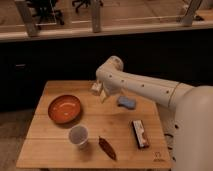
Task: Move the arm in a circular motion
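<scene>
The arm [150, 89] is a thick white tube with rows of small dark dots, reaching from the lower right across the wooden table [50, 145] to a rounded elbow joint [111, 67] near the table's far edge. From that joint a short segment drops to the gripper [99, 91], which hangs well above the far middle of the table, between the orange bowl and the blue object.
On the table lie an orange bowl [64, 108] at the left, a white cup [78, 135] in front of it, a dark red-brown packet [107, 148], a blue object [126, 102] and a dark snack bar [140, 133]. A dark counter wall [60, 60] stands behind.
</scene>
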Controlling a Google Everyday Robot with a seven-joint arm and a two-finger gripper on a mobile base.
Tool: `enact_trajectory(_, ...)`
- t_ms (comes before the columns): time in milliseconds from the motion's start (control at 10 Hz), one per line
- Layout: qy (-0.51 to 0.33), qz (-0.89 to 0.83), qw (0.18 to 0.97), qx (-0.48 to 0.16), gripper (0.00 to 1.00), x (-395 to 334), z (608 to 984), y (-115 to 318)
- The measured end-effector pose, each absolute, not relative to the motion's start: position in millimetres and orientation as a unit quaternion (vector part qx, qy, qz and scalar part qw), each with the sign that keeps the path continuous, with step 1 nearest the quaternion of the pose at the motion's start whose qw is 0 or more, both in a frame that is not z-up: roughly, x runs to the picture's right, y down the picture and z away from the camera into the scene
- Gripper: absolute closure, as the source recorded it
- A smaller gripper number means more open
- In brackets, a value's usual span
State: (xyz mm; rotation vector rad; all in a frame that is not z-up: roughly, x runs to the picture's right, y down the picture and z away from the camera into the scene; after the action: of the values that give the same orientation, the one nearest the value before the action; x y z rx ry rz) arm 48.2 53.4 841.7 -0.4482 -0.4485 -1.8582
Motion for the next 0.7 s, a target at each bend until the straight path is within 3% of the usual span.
enact_trajectory(700, -0.190, -0.787, 0.557, -0.184, 0.20, 39, 861, 37)
